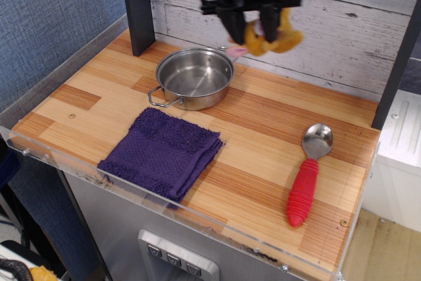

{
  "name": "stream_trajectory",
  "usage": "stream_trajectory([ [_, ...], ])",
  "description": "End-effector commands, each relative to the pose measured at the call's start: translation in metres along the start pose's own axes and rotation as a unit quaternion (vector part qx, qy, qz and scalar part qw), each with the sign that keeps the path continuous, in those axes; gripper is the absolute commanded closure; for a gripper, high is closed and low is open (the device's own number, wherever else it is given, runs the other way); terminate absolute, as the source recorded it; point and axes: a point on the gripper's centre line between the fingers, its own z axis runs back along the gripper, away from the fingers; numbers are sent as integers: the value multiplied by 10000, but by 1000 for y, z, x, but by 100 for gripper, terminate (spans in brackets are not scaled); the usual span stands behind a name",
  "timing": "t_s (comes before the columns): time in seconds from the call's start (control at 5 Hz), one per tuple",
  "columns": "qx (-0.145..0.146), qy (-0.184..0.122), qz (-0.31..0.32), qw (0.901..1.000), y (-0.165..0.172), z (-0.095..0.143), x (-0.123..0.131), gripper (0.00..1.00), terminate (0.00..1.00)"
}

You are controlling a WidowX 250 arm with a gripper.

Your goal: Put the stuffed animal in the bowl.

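Note:
My gripper (252, 31) is shut on the stuffed animal (273, 39), a yellow-orange plush with a pink foot showing at its left. It hangs in the air above the table's back edge, just right of and above the bowl (195, 77). The bowl is a shallow shiny steel pan with two wire loop handles and nothing inside, standing at the back middle of the wooden table. Motion blur softens the gripper and plush.
A folded purple towel (162, 151) lies in front of the bowl. A metal spoon with a red handle (307, 179) lies at the right. A dark post (137, 8) stands at the back left beside the bowl. The white plank wall is close behind.

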Motion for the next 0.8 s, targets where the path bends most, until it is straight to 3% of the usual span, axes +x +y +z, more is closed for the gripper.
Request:
stream_trajectory([
  [0.0,258,-297,235,9989,45,25,8,100,0],
  [0.6,584,54,476,9971,96,-4,3,100,0],
])
